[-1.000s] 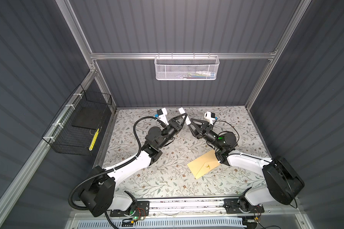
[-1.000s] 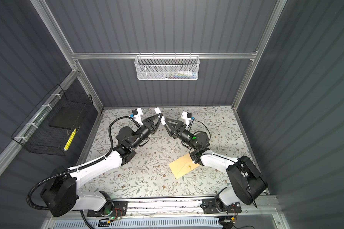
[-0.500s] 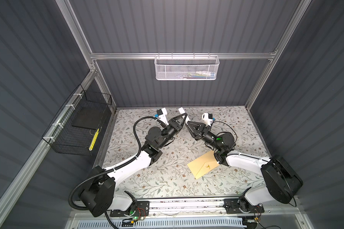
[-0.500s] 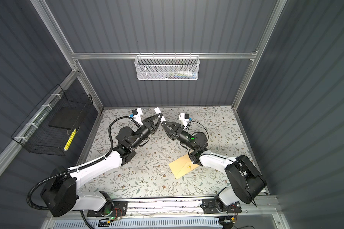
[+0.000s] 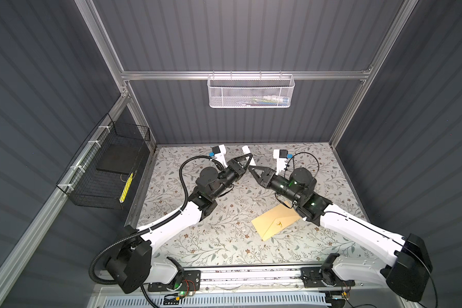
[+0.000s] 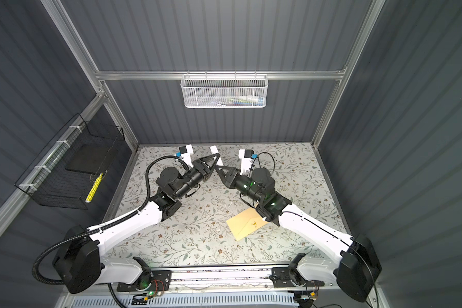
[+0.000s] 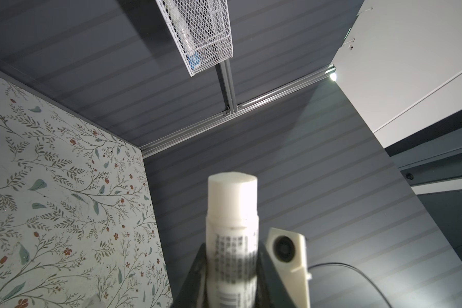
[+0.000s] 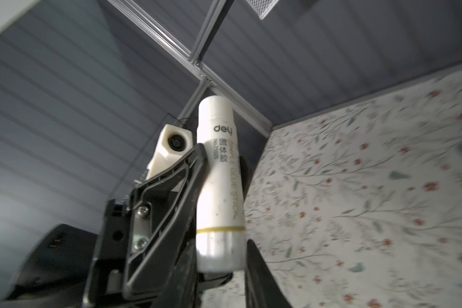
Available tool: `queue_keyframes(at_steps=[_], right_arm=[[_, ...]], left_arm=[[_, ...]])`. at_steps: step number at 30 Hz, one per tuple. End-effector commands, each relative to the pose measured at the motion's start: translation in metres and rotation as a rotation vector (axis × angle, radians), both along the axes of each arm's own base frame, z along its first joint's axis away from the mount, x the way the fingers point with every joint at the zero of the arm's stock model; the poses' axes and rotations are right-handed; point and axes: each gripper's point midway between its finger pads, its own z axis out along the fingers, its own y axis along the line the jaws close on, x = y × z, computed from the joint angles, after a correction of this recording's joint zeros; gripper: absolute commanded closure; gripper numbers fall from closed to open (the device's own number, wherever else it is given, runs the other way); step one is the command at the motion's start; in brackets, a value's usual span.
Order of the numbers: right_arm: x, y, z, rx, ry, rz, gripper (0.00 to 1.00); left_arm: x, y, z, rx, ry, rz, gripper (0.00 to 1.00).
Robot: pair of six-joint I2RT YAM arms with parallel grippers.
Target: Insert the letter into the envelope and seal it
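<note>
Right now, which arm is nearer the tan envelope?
Right. The right arm overlaps the envelope's far corner in both top views; the left arm lies well apart, across the table.

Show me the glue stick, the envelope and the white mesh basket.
glue stick [image 8: 220, 186]: right wrist view, printed label.
envelope [image 5: 272, 221]: a top view, beside its gold mark.
white mesh basket [image 5: 238, 93]: a top view, front mesh wall.

The envelope [image 5: 274, 222], right of the middle of the table [image 5: 219, 240], has its far corner hidden under the right arm [image 5: 314, 209]. In the left wrist view the glue stick [image 7: 231, 213] runs off the bottom edge, and its print is blurred. In the right wrist view the right gripper [image 8: 220, 269] is cut off and smeared (whether it touches the stick cannot be told). What lies in the white mesh basket [image 5: 250, 92] is too small to name.
</note>
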Motion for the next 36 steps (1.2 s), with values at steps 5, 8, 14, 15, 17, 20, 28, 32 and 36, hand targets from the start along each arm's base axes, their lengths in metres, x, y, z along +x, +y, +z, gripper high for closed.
queue_keyframes(at_steps=[5, 8, 14, 15, 17, 20, 28, 32, 36], right_arm=[[0.008, -0.018, -0.054, -0.620, -0.215, -0.216, 0.63], [0.006, -0.020, -0.041, -0.580, -0.266, -0.241, 0.50], [-0.024, -0.040, -0.019, -0.378, -0.255, -0.203, 0.11], [-0.030, -0.045, -0.018, -0.335, -0.236, -0.192, 0.06], [-0.038, -0.052, -0.017, -0.225, -0.182, -0.159, 0.01], [-0.038, -0.064, -0.008, -0.015, -0.060, -0.098, 0.01], [-0.033, -0.049, 0.044, 0.475, 0.089, 0.193, 0.01], [-0.027, -0.032, 0.056, 0.606, 0.113, 0.309, 0.03], [-0.017, -0.023, 0.052, 0.650, 0.136, 0.343, 0.11]], left_arm=[[-0.005, -0.007, -0.003, 0.082, -0.008, -0.034, 1.00], [-0.006, -0.004, -0.003, 0.083, -0.009, -0.025, 1.00], [-0.003, -0.001, 0.001, 0.064, -0.022, -0.004, 1.00], [-0.003, 0.000, 0.002, 0.054, -0.029, 0.001, 1.00], [-0.004, 0.002, 0.006, 0.032, -0.048, 0.011, 1.00], [-0.005, 0.005, 0.012, 0.000, -0.076, 0.020, 1.00], [-0.009, 0.008, 0.029, -0.075, -0.152, 0.013, 1.00], [-0.010, 0.007, 0.033, -0.097, -0.162, 0.002, 1.00], [-0.011, 0.007, 0.033, -0.098, -0.162, 0.003, 1.00]])
